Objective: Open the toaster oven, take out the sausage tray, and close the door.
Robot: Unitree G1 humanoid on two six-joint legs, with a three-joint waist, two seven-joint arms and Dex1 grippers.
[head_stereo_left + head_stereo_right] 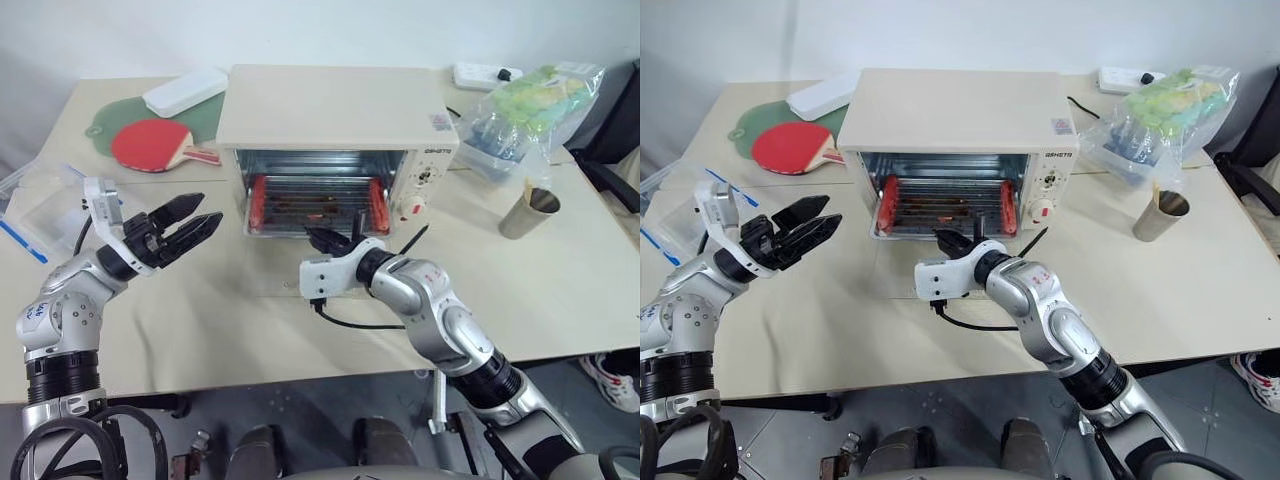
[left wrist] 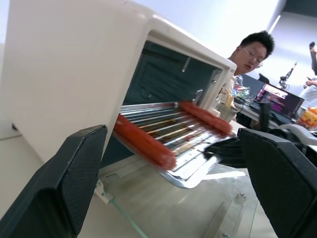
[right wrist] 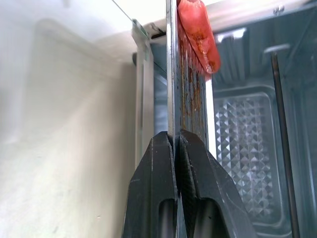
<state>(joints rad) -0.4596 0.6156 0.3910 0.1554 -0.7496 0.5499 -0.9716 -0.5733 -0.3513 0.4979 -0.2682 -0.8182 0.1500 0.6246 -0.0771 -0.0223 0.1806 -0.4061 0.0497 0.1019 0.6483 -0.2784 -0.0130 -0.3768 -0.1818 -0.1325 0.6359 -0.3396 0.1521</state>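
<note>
The cream toaster oven [image 1: 335,105] stands at the middle of the table. Its glass door [image 1: 268,262] lies folded down flat in front of it. The silver sausage tray [image 1: 315,212] sticks partly out of the opening, with one red sausage [image 1: 257,205] along its left side and one [image 1: 379,205] along its right. My right gripper [image 1: 325,238] is shut on the tray's front rim; the right wrist view shows the fingertips [image 3: 163,148] pinching the thin metal edge. My left gripper [image 1: 200,218] hangs open left of the oven, pointing at the tray and touching nothing.
Red [image 1: 150,145] and green [image 1: 110,115] paddles and a white case [image 1: 185,92] lie at the back left. A clear plastic box [image 1: 35,200] sits at the far left. A filled plastic bag [image 1: 525,110], a metal cup [image 1: 528,212] and a power strip [image 1: 485,73] are on the right. A person [image 2: 250,49] sits beyond the oven.
</note>
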